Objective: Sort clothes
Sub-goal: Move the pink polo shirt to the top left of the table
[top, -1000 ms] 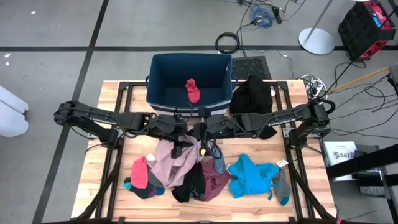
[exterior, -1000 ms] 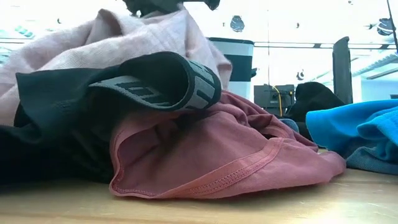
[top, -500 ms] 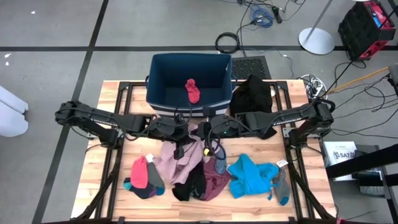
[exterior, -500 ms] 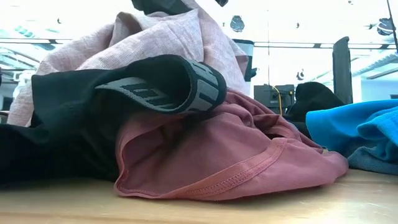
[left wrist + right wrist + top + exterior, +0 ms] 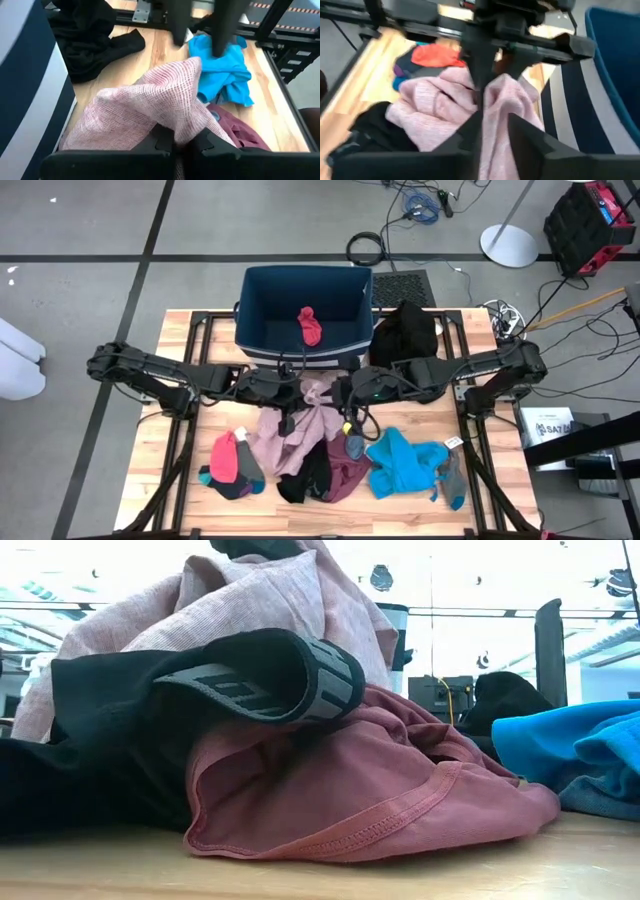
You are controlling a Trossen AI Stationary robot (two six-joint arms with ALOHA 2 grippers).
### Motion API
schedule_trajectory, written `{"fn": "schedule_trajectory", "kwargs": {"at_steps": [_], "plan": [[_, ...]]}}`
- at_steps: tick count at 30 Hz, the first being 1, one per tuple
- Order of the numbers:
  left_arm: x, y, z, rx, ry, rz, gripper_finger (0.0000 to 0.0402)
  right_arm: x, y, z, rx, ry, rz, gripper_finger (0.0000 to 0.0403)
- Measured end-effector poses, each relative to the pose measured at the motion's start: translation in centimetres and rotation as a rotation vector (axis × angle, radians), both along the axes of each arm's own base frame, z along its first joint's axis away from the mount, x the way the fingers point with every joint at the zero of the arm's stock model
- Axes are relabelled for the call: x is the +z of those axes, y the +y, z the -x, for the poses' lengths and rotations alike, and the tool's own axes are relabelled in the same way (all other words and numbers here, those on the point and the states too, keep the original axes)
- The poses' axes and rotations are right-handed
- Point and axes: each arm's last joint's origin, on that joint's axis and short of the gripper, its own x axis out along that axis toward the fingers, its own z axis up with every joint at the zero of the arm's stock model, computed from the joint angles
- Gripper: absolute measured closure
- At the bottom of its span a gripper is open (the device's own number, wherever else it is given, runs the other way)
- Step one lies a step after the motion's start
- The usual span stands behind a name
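Observation:
The pale pink garment [image 5: 300, 425] is held up by my left gripper at the table's middle, in front of the dark blue bin [image 5: 258, 292]. My left gripper [image 5: 296, 394] and my right gripper [image 5: 338, 394] face each other, the left shut on the garment's top and the right letting go of it. Its lower part lies on a pile made of the black garment [image 5: 310, 480] and the maroon garment [image 5: 347, 473]. The bright blue garment [image 5: 400, 465] lies to the right. Red and teal socks [image 5: 226, 462] lie to the left, and a red sock [image 5: 310, 326] lies in the bin. My left gripper pinches a bunched fold at the pink garment's top [image 5: 176, 117] between its two fingers, coming from the table's left. The cloth spreads out and down from the fingers. My right gripper is opening and letting go of the same raised top [image 5: 494, 97], coming from the table's right. The cloth hangs below, and its lower part [image 5: 285, 445] rests on the pile.
A second black garment [image 5: 405, 330] lies at the far right beside the bin. A grey sock [image 5: 455, 478] lies by the blue garment. The black garment's grey waistband [image 5: 300, 675] and the maroon garment [image 5: 380, 800] fill the low view. Bare wood shows near the table's front-left edge.
My right gripper has moved a little to the right, letting go of the pink garment. Its top is drawn up higher, while its lower part stays on the pile. The black waistband beneath it has shifted slightly.

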Motion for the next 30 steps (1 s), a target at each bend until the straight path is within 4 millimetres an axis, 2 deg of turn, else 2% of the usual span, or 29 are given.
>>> {"fn": "schedule_trajectory", "kwargs": {"at_steps": [4,8,13,16,20,24,27,30], "plan": [[1.6,0.4,1.4,0.012,-0.006,-0.023,0.0388,1.7,-0.1,1.5,0.003,-0.050,-0.006,0.0243],[5.5,1.0,4.2,0.076,-0.037,-0.075,0.0388,3.7,-0.5,3.6,-0.010,-0.093,-0.031,0.0197],[10.1,1.9,9.2,0.134,-0.066,-0.112,0.0388,4.9,-0.9,5.8,-0.030,-0.096,-0.065,0.0182],[11.8,2.5,12.8,0.185,-0.053,-0.125,0.0388,5.2,-1.1,6.7,-0.038,-0.082,-0.074,0.0185],[12.1,3.2,17.0,0.275,0.006,-0.085,0.0388,5.0,-1.2,7.1,-0.048,-0.047,-0.082,0.0191],[11.6,3.5,19.7,0.291,0.035,0.005,0.0388,4.7,-1.2,7.2,-0.059,-0.008,-0.089,0.0192],[11.3,3.6,20.6,0.288,0.022,0.014,0.0388,4.1,-1.2,7.2,-0.063,0.011,-0.082,0.0192],[10.7,3.7,20.5,0.323,0.038,-0.016,0.0388,3.9,-1.2,7.1,-0.066,0.003,-0.082,0.0192]]}}
